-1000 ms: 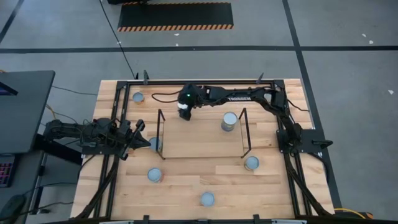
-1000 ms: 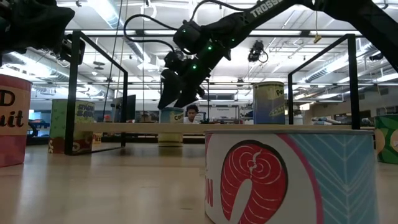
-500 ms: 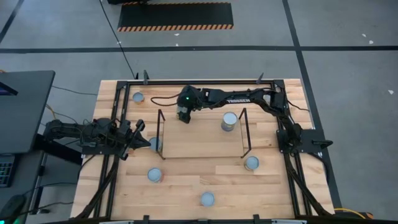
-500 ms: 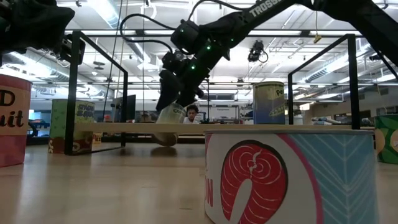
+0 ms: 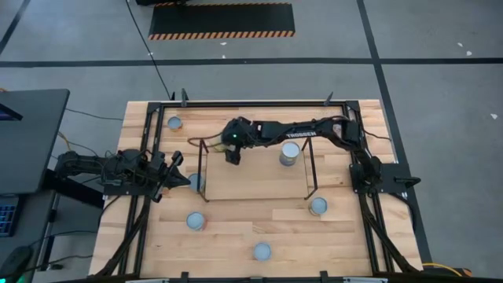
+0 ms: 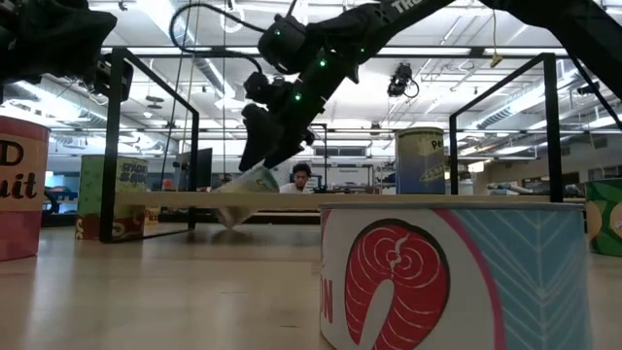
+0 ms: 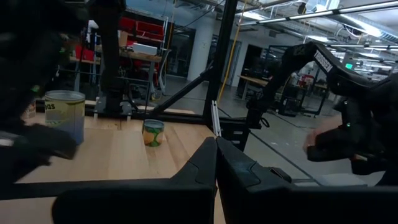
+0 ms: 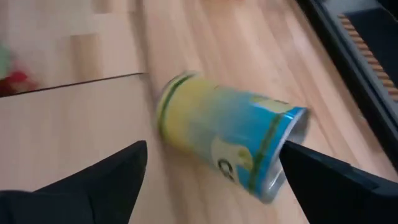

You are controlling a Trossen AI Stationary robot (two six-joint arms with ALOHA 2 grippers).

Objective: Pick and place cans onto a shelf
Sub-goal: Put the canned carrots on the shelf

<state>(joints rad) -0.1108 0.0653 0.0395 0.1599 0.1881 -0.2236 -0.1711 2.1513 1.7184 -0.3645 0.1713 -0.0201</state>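
Note:
My right gripper point(image 5: 232, 155) reaches over the far left part of the shelf point(image 5: 251, 179), fingers open and pointing down. The yellow-teal can point(image 8: 230, 140) lies tipped over between and beyond its fingertips. In the low view this can point(image 6: 240, 190) slants just below the gripper point(image 6: 260, 160), at the level of the shelf board. Another can point(image 5: 290, 152) stands upright on the shelf's far right part. My left gripper point(image 5: 174, 161) waits shut at the table's left side, beside a can point(image 5: 195, 181). My right gripper's fingers stand wide apart on either side of the tipped can. One fingertip point(image 8: 292, 152) is close to the can's silvery end point(image 8: 297, 124). I cannot tell whether it touches the can.
More cans stand on the table: far left point(image 5: 174, 123), near left point(image 5: 195, 222), near middle point(image 5: 262, 251), right of the shelf point(image 5: 317, 206). The shelf's black wire frames point(image 5: 204, 169) point(image 5: 310, 169) rise at its short ends. A person shows in the room behind point(image 6: 301, 177).
My right gripper has moved toward the table's near edge, over the shelf's far part. The yellow-teal can, upright a second ago, has tipped over and shifted toward the table's left, and now slants on its side.

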